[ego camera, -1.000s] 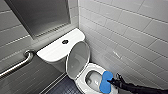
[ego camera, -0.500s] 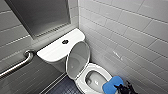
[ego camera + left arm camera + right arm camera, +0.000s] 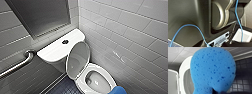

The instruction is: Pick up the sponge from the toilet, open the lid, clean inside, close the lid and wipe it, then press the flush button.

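My right hand [image 3: 218, 92] is clamped on the sponge [image 3: 213, 68], near the bowl's rim.
The lid [image 3: 78, 58] stands open on the toilet [image 3: 100, 68]; gripped only at its lower end, the soft sponge could fold or slip free once I press it against ceramic.

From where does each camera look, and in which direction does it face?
Head: high on the robot, facing forward and down at the toilet, raised lid and flush button.
Left wrist: on the left arm, facing the robot's dark casing and blue cables.
Right wrist: on the right arm, facing the sponge in the right gripper, bowl behind.
Shared: head and right wrist show sponge and bowl.
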You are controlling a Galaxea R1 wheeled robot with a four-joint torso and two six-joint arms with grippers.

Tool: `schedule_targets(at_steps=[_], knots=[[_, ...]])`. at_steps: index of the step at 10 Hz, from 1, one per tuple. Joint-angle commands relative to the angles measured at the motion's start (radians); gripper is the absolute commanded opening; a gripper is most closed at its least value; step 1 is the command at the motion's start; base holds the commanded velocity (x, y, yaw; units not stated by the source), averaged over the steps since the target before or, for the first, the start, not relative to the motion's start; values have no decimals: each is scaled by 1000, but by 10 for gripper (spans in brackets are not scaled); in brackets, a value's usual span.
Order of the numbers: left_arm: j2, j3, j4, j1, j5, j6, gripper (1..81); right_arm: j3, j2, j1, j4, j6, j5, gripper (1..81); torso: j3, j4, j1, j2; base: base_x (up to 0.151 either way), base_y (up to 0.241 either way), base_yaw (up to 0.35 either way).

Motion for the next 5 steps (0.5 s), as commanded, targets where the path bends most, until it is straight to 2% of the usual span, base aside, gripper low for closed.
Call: schedule_targets(at_steps=[1, 2, 3, 5], knots=[[10, 6, 20, 52, 33, 7, 811, 127, -78, -120, -26, -15, -23, 10, 0, 0, 0, 0, 0, 0, 0], [11, 6, 20, 52, 33, 7, 811, 186, -118, -155, -61, -19, 19, 10, 0, 0, 0, 0, 0, 0, 0], [13, 6, 20, 51, 33, 9, 811, 222, -154, -174, -67, -29, 20, 10, 0, 0, 0, 0, 0, 0, 0], [22, 6, 18, 49, 34, 30, 811, 372, -270, -168, -59, -108, 19, 10, 0, 0, 0, -1, 0, 0, 0]])
